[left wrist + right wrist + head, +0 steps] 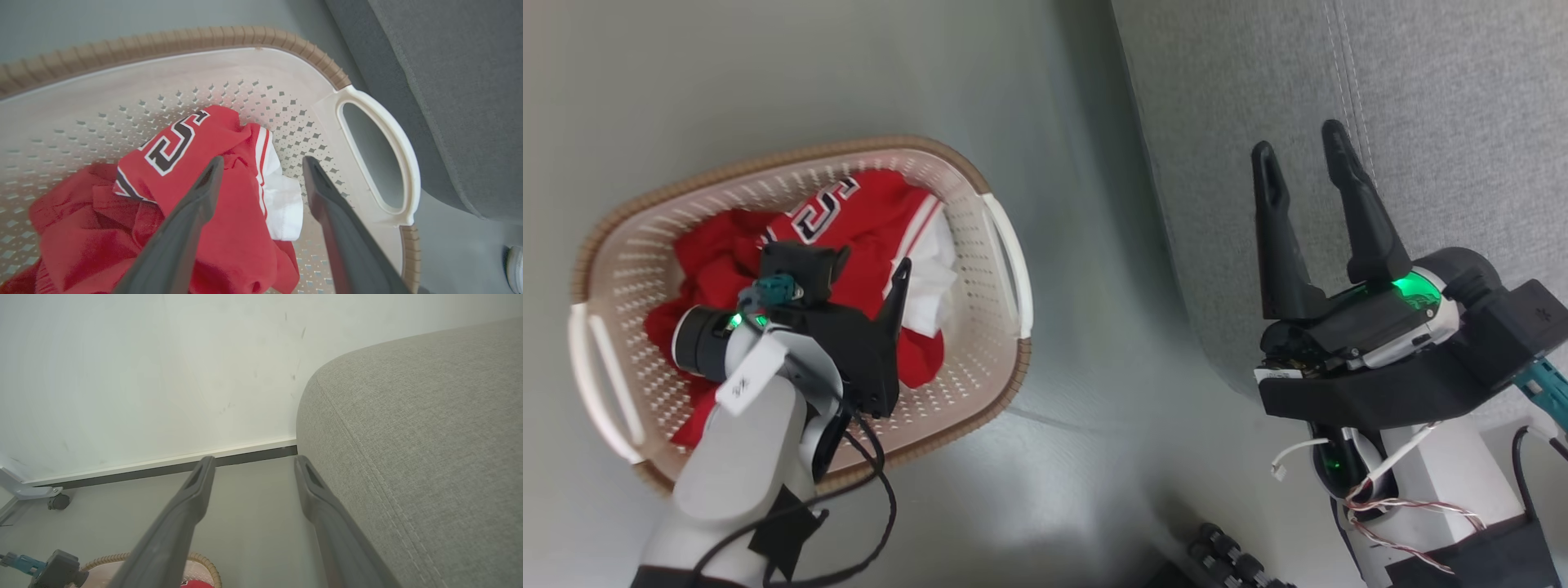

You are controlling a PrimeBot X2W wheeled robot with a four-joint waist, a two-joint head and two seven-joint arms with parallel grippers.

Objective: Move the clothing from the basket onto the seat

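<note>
Nothing has made it across yet, as far as I can see: the clothing (866,220) lies heaped in the basket (964,175), the lettered jersey on top with its white-striped edge turned toward the seat (1437,90), and the stretch of cushion in view carries no garment. The left hand (262,163) hangs down inside the basket with its fingers spread wide, straddling that striped edge and holding nothing; whether the tips touch the cloth I cannot tell. The right hand (1297,140) is likewise wide open and empty, poised over the seat's front edge with its fingers pointing out across the cushion. So I judge the whole job is ahead: grab, lift, carry over, drop, and likely more than once, since there seems to be more than one red piece. As for room, the basket stands on the floor (1094,343) just beside the seat, a narrow strip of bare floor between them, its near handle (380,122) facing the upholstery. The perforated walls rise all round the pile, so a lift would have to clear the brown rim and then the seat's rounded corner. The cushion looks broad and bare, though the right arm sits across its near part and could crowd the path.
</note>
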